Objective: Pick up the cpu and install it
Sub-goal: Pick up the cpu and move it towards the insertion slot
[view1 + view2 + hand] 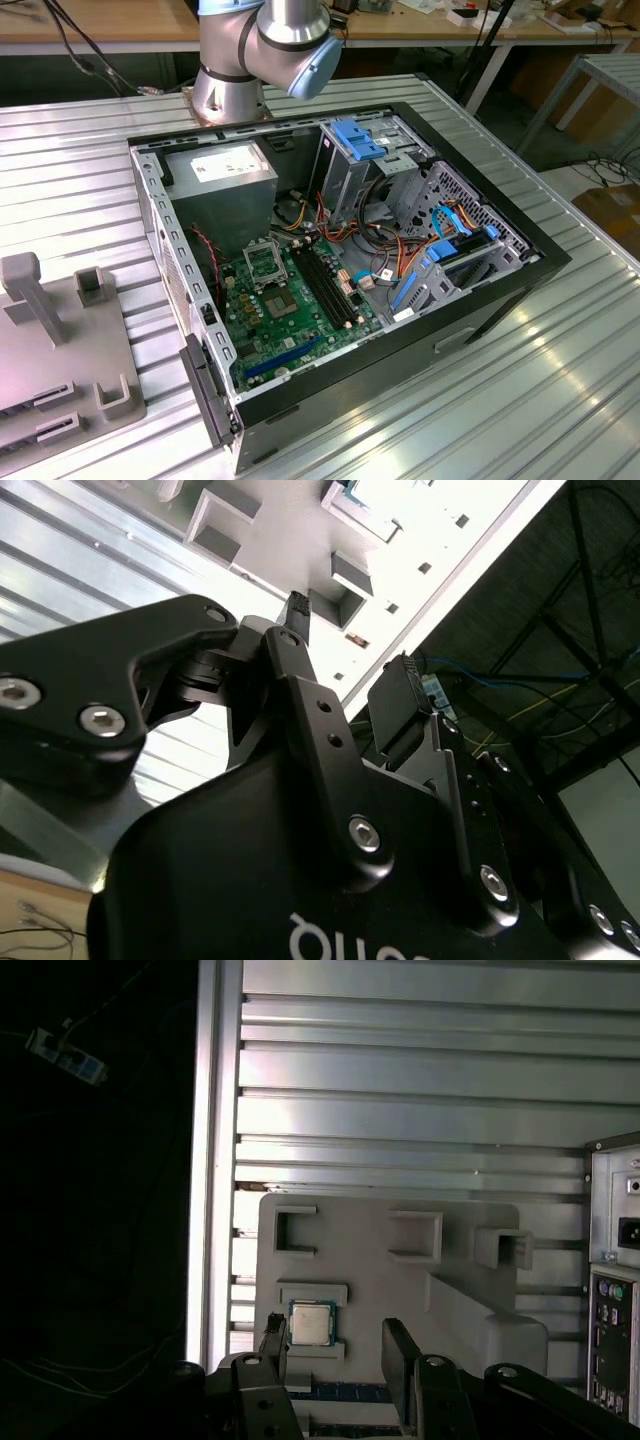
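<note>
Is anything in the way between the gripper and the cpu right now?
Nothing visible does. In the first wrist view the cpu lies bare in its recess on the grey tray, with no object between it and the open gripper.

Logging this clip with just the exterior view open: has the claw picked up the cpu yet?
Observer: No. In the first wrist view the small square silver cpu lies in a recess of the pale grey moulded fixture.
Operator: Is the claw shut on anything else?
Observer: No. The black claw is open and empty. The second wrist view shows a bare gap between its fingers.
Operator: Is it lined up on the chip?
Observer: Not quite, it seems. In the first wrist view the cpu appears close to one finger rather than centred between the two.
</note>
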`<control>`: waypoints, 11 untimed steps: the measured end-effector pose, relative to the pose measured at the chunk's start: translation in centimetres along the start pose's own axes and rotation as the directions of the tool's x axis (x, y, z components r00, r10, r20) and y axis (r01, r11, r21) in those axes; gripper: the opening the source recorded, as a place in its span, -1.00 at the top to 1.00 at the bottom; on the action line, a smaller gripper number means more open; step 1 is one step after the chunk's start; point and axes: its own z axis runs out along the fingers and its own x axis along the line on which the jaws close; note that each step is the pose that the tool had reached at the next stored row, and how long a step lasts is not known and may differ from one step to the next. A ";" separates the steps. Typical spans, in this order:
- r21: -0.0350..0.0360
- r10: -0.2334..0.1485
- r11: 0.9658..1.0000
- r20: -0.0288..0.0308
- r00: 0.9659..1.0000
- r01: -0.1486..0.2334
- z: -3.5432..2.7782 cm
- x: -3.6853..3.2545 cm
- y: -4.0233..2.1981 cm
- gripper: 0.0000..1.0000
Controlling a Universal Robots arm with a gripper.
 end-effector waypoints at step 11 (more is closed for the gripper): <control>0.022 0.000 1.000 -0.001 1.000 0.000 0.01 0.00 0.00 -0.02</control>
